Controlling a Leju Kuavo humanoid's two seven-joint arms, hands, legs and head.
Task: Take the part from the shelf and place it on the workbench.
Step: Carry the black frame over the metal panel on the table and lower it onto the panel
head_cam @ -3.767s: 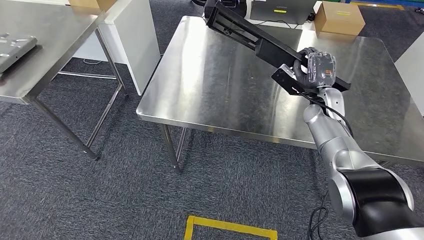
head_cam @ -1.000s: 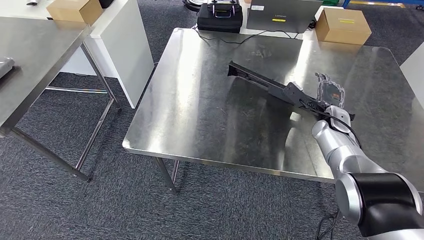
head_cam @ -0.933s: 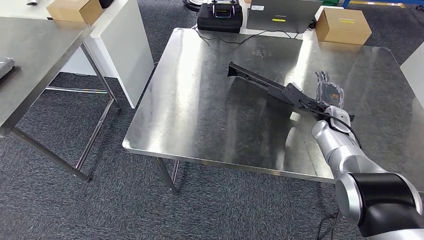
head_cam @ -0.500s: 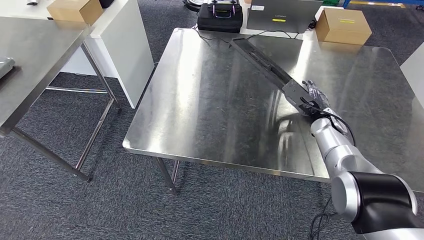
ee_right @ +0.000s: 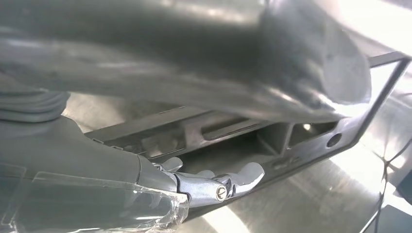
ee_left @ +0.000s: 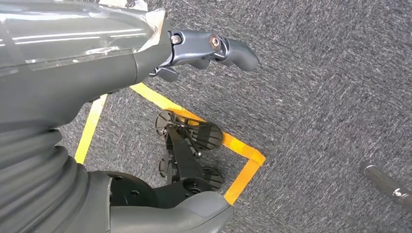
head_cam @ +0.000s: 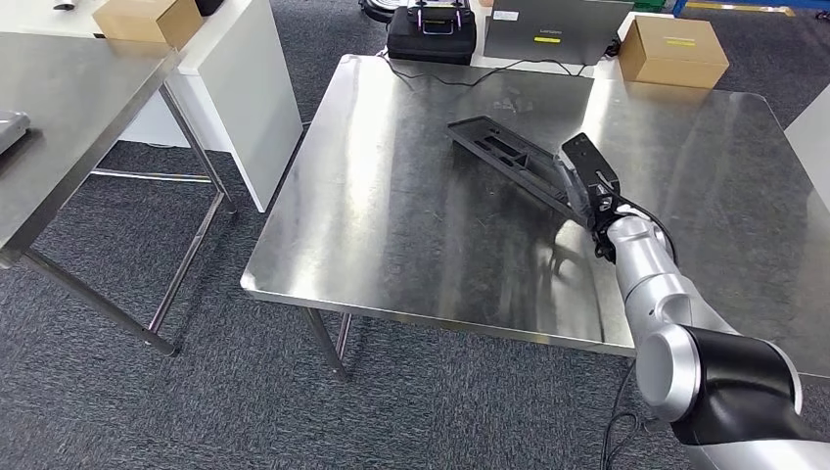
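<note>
Part: the long black part [head_cam: 509, 157] lies on the steel workbench [head_cam: 391, 196], far end flat on the sheet, near end at my right hand [head_cam: 595, 201].
Right hand: my fingers [ee_right: 228, 182] are open at the part's [ee_right: 233, 141] near end; I have set it down and no longer grip it.
Left hand: my left hand [ee_left: 194, 53] hangs over the carpet, fingers stretched out, holding nothing.
Handling: I judge it a stiff, moulded frame, light for its length; held at one end it levers hard on my fingers.
Where to hold: nearer the middle, across a rib or slot, would balance it better.
Slip risk: smooth plastic on polished steel likely slides easily.
</note>
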